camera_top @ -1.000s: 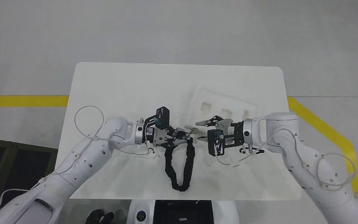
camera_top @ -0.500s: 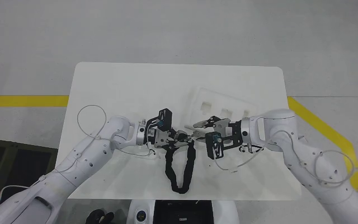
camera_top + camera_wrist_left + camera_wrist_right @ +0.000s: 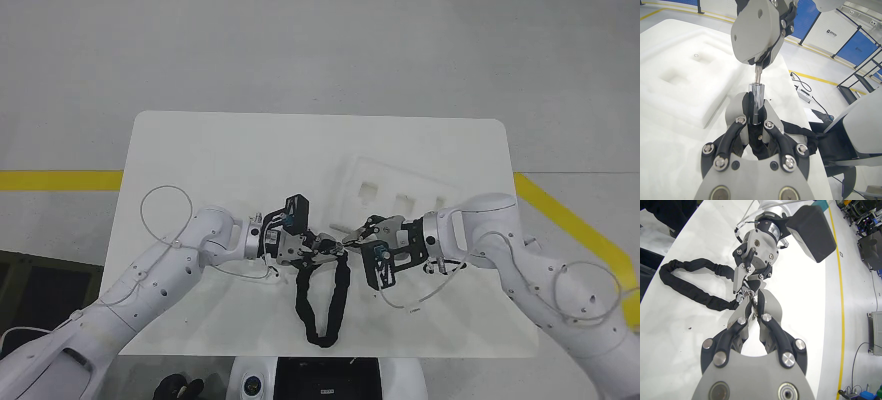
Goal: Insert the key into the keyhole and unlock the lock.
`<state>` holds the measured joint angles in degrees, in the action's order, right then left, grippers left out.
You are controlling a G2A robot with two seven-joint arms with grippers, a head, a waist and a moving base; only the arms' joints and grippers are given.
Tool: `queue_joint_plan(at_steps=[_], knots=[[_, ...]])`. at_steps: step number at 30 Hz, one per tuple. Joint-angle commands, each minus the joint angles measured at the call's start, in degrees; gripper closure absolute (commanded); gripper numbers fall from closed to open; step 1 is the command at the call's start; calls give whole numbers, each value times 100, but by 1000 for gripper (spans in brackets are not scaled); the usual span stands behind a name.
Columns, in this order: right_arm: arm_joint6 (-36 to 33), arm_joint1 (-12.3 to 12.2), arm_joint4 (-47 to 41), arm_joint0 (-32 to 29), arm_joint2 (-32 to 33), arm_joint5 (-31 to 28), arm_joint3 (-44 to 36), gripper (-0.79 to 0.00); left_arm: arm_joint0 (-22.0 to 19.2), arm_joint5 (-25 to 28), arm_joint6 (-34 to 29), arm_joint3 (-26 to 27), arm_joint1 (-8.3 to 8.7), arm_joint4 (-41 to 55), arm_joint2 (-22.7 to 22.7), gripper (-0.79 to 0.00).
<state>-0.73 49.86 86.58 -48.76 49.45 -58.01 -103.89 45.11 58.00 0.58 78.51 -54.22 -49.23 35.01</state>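
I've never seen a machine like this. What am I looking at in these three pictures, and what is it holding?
This is a two-armed robot working at a white table. One picture looks down from a camera above its arms. The other two come from a camera on each wrist, looking along that arm's end effector, the two-fingered part that grasps. The left end effector is shut on a shiny metal lock. The lock joins a chain in a black fabric sleeve, which lies looped on the table. The right end effector pinches a key with its tip at the lock's keyhole; how deep it sits is hard to tell. A white foam tray with recesses lies farther back on the table.
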Motion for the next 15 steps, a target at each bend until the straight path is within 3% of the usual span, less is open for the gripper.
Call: queue_joint_plan(at_steps=[1,11,15], knots=[[-54,-12,-186,40,-48,1,66,0,-10,0,22,7,1,-25,-8,0],[-1121,-12,-1929,184,-260,24,374,0,-9,0,122,45,20,-210,31,0],[-1908,10,-2943,113,-299,473,441,0,14,0,166,75,29,-301,85,0]])
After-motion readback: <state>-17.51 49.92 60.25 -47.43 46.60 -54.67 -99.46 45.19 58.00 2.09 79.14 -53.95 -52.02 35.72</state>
